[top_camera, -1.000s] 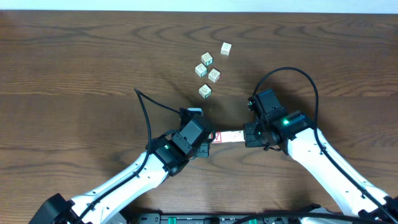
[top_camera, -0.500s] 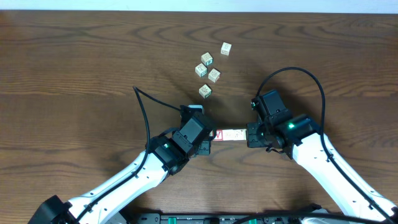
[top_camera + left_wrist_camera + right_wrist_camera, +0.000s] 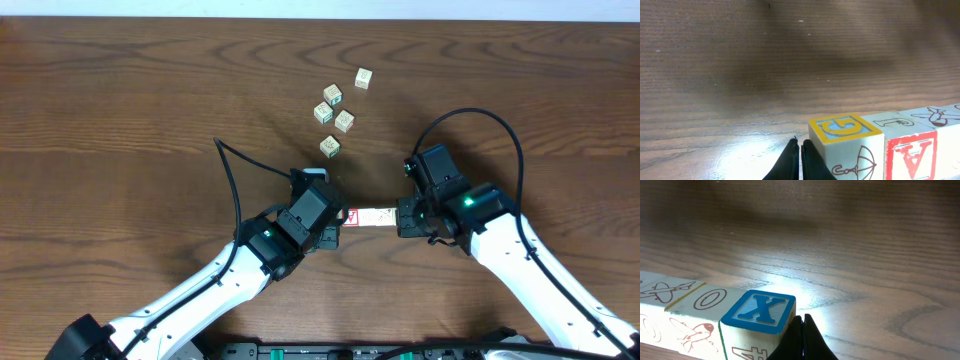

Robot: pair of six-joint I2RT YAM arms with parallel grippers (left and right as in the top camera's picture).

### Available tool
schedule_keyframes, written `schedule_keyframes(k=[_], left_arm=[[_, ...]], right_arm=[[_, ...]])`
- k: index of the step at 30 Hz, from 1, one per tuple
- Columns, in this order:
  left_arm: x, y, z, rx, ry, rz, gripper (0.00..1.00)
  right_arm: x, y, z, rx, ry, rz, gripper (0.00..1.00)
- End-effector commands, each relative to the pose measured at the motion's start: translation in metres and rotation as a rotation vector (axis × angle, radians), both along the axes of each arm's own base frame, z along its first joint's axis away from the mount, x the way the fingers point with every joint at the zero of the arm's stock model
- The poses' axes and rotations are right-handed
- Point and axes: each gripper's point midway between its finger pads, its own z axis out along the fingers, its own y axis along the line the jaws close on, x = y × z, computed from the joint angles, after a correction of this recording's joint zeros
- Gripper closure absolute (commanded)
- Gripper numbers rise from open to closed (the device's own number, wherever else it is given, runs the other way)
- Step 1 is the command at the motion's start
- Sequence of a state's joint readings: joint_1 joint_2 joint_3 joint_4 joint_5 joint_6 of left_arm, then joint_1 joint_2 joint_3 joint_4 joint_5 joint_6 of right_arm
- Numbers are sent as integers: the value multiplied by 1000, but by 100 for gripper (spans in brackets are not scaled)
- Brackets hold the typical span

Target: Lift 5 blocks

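Since a second earlier both arms had shifted, the right wrist swinging slightly rightward, while the row of five blocks (image 3: 370,215) moved slightly with them near the middle of the table (image 3: 120,100). From the left, the left gripper (image 3: 337,220), fingers together, pressed against the G block (image 3: 845,135) at the row's end, beside the red A block (image 3: 910,152); at the other end the blue X block (image 3: 760,311) met the right gripper (image 3: 404,215), likewise closed. Whether the row had cleared the wood could not be told; five loose pale cubes (image 3: 344,121) lay well apart behind it.
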State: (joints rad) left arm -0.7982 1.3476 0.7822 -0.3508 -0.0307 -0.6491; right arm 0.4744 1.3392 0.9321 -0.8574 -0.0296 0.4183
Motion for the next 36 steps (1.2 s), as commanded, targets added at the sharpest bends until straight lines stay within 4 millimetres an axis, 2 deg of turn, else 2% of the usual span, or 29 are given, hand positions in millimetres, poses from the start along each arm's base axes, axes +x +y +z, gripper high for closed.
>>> schedule_keyframes(k=[1, 36], left_arm=[[-9, -54, 55, -211, -26, -164, 93], [-7, -56, 90, -232, -71, -184, 93]], right_arm=[[-16, 62, 32, 267, 39, 142, 99], [-11, 62, 66, 271, 1, 149, 99]])
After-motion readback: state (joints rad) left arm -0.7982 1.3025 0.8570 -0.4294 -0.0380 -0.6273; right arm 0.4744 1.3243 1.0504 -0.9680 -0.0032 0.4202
